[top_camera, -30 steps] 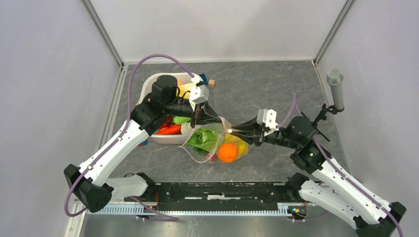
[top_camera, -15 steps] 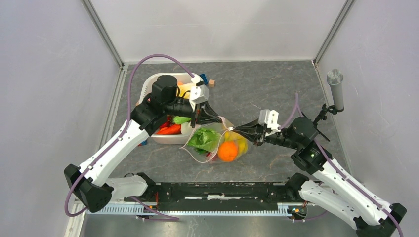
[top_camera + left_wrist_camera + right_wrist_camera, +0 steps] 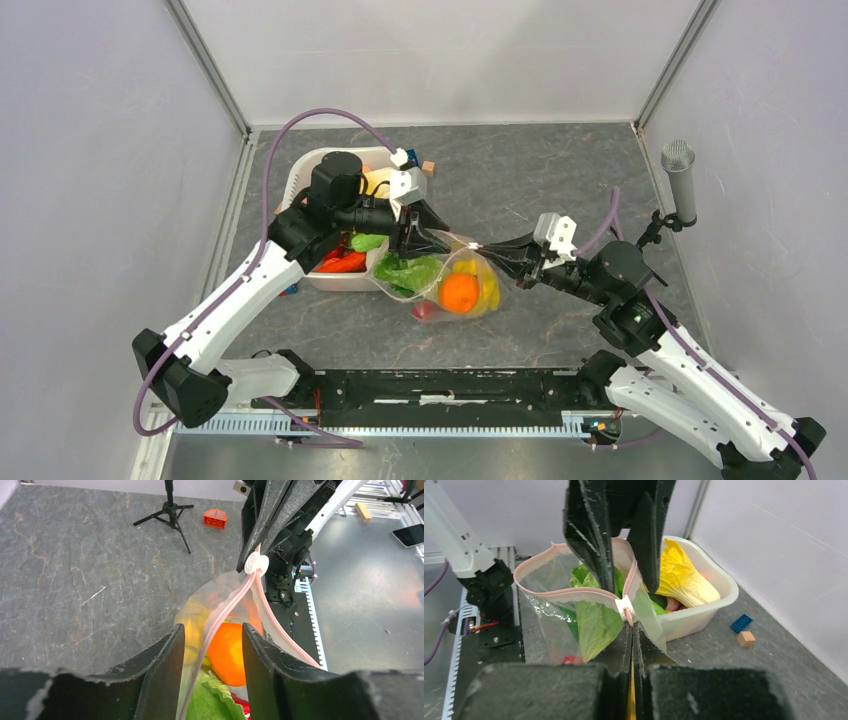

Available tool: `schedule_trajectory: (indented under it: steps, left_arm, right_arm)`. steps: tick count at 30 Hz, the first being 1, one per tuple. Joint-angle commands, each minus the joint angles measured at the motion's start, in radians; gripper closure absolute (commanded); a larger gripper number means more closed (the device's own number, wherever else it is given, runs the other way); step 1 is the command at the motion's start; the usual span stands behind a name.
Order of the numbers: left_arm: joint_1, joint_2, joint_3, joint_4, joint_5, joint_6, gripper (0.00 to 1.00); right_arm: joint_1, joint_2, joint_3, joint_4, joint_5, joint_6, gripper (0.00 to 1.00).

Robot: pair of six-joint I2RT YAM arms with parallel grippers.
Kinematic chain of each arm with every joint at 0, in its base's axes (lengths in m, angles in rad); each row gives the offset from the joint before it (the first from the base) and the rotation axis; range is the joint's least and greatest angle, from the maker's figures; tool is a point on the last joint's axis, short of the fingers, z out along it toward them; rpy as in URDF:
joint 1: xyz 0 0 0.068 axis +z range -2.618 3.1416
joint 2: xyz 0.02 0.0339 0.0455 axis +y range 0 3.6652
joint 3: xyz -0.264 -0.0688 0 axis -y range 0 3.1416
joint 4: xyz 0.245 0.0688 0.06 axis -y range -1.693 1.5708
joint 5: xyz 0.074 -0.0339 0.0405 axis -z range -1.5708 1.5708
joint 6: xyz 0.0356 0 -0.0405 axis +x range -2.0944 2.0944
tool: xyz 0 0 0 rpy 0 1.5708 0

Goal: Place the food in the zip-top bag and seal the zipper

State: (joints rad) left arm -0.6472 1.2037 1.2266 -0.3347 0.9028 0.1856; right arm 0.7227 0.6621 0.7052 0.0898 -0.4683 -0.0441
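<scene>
Stretching between both grippers at the middle of the top view, the zip-top bag (image 3: 440, 278) holds the food (image 3: 459, 293). The right gripper (image 3: 631, 630) has its jaws pinched tight on the zipper (image 3: 227, 605); the left gripper (image 3: 212, 630) has jaws apart, straddling that strip.

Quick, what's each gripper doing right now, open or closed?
Left gripper: open, one finger on each side of the zipper.
Right gripper: closed on the zipper's end, just beside the white slider.
</scene>
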Motion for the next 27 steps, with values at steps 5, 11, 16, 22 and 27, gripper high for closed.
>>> schedule_trajectory:
  steps: [5, 11, 16, 22, 27]
  left_arm:
    - [0.001, -0.024, 0.052, -0.018, -0.101, -0.004, 0.16]
    - [0.001, -0.030, 0.136, -0.096, -0.086, 0.045, 0.00]
    - [0.001, 0.016, 0.239, -0.174, -0.081, 0.063, 0.00]
    - [-0.093, 0.115, 0.344, -0.264, -0.110, 0.120, 0.00]
    - [-0.177, 0.191, 0.410, -0.340, -0.206, 0.169, 0.12]
  right_arm:
    - [0.001, 0.013, 0.026, 0.019, 0.158, 0.043, 1.00]
    - [0.000, 0.033, 0.039, 0.011, 0.181, 0.043, 1.00]
    - [0.001, 0.046, 0.046, 0.016, 0.178, 0.043, 1.00]
    - [0.001, 0.038, 0.047, 0.034, 0.148, 0.043, 1.00]
    - [0.001, 0.034, 0.046, 0.029, 0.142, 0.043, 1.00]
